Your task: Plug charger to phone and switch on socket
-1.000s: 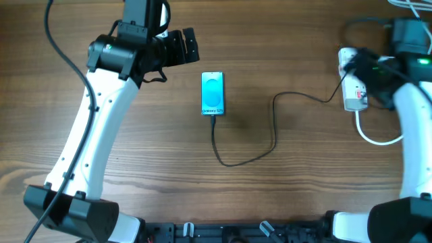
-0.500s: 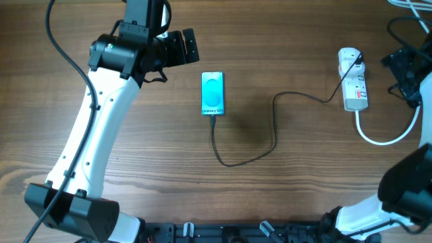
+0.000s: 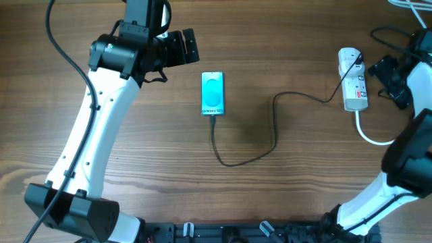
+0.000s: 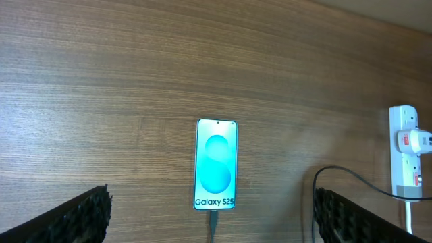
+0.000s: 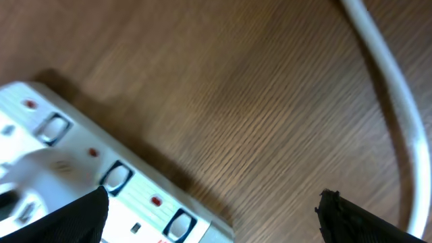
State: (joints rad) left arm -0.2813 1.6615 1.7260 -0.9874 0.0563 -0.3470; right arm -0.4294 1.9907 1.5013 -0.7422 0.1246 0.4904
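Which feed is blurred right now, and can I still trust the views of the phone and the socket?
Right wrist: soft and smeared, so the socket switches and the white lead lack crisp edges. Left wrist: sharp, the phone text reads cleanly and there is no glare on the screen. Overhead: even light with only faint shadows, phone and socket both clear.

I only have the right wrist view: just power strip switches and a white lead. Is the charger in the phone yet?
Observer: It looks so. In the left wrist view the charger tip meets the bottom edge of the phone.
Operator: Where does its other end go?
Observer: Overhead, the cable runs right to the far end of the power strip.
Operator: And the left gripper?
Observer: The left gripper is open and empty, hovering up-left of the phone.
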